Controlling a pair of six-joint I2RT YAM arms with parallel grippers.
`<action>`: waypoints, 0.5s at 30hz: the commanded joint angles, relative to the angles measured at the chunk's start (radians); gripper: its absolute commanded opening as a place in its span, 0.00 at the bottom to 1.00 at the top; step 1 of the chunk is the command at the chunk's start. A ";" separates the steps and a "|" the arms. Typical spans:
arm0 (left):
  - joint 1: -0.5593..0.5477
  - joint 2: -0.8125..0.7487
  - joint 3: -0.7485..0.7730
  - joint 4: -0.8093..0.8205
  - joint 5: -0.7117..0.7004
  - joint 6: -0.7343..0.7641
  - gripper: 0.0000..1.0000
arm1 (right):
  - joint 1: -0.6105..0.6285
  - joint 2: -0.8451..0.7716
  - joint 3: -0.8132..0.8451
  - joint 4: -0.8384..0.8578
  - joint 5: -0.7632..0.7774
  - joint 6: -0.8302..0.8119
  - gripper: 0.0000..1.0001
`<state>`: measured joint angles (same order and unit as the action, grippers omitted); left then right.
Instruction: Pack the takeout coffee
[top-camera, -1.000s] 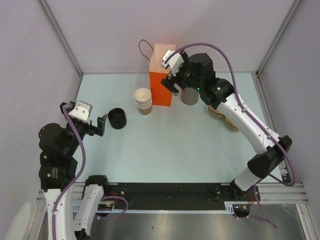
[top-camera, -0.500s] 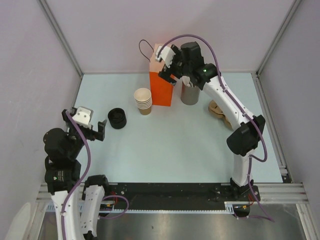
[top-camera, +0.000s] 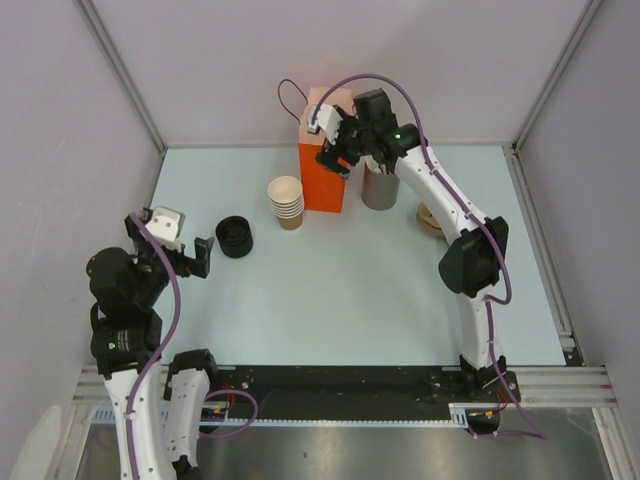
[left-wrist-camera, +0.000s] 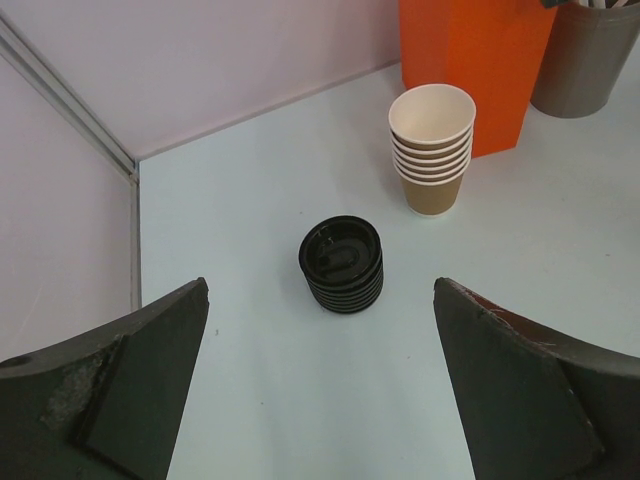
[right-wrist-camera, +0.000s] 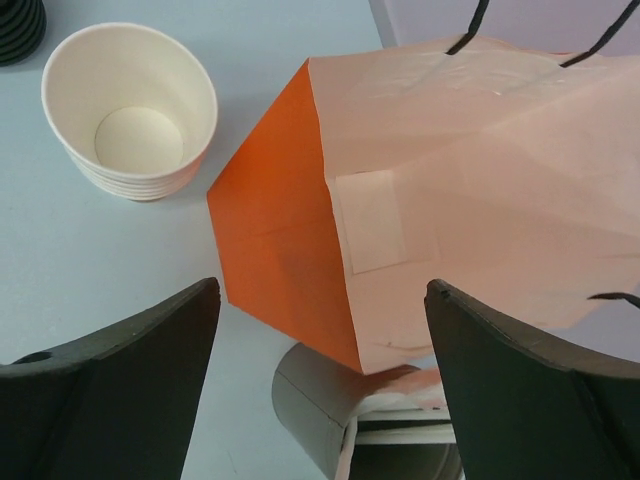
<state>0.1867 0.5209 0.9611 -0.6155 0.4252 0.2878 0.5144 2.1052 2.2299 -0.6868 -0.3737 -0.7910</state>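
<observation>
Found the right gripper (top-camera: 334, 158) spread, nothing between its fingers, hanging over the top of the orange paper bag (top-camera: 322, 185) at the far side of the table (top-camera: 350, 290). Noted a shift from a second before: then at the bag's right face, near the grey cylindrical container (top-camera: 380, 190); now farther left, above the bag, elbow folded up and back. Saw the bag's pale inside from the right wrist, but could not make out the takeout coffee there or in any other view. Found the left gripper (left-wrist-camera: 320, 300) likewise wide apart and empty, facing the stack of black lids (left-wrist-camera: 341, 264), the stack of lidless tan cups (left-wrist-camera: 431, 148) beyond, both unmoved.
</observation>
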 joint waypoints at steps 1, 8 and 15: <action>0.016 -0.018 -0.010 0.022 0.011 -0.013 0.99 | -0.011 0.044 0.100 -0.002 -0.041 -0.014 0.88; 0.025 -0.018 -0.012 0.020 0.020 -0.016 0.99 | -0.025 0.075 0.140 -0.019 -0.067 -0.025 0.72; 0.037 -0.012 -0.015 0.026 0.033 -0.022 0.99 | -0.037 0.068 0.148 -0.045 -0.108 -0.027 0.42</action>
<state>0.2066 0.5076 0.9543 -0.6151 0.4301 0.2874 0.4858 2.1815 2.3306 -0.7124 -0.4358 -0.8135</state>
